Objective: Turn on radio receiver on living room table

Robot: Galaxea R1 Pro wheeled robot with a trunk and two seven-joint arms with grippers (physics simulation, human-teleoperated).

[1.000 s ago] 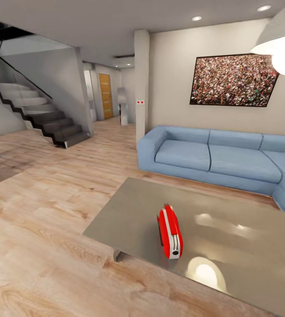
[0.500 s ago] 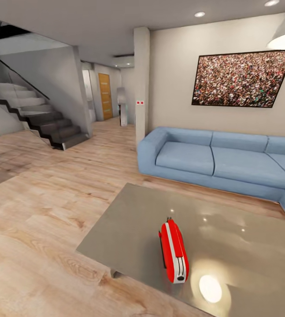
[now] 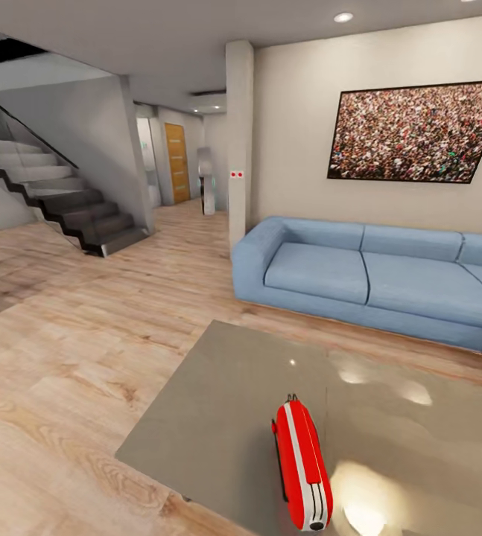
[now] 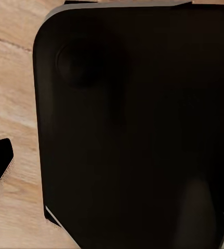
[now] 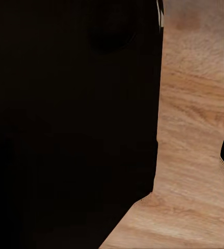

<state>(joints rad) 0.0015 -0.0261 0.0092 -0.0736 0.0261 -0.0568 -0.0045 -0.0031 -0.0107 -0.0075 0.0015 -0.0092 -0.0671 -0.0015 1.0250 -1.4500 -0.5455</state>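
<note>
Radio receiver (image 3: 302,465), bright red with a white-silver band down its edge, lies on the glossy grey-taupe table (image 3: 218,417) just below and ahead of my head camera, its long side running away from me and its thin dark strap trailing along its left flank. It sits near the table's seam, with bright lamp reflections on the top to its right. Past the table stands the light-blue sectional sofa (image 3: 367,279), and above it hangs the framed crowd picture (image 3: 418,132). Light wood plank floor (image 3: 62,350) spreads to my left toward a dark staircase (image 3: 62,205) and a corridor with an orange door (image 3: 177,162). My claws are not to be seen from the head, so I cannot place the radio against them. Each wrist camera looks at a large dark body (image 4: 137,124) over plank flooring, and I cannot tell whether either claw is released or clenched.
</note>
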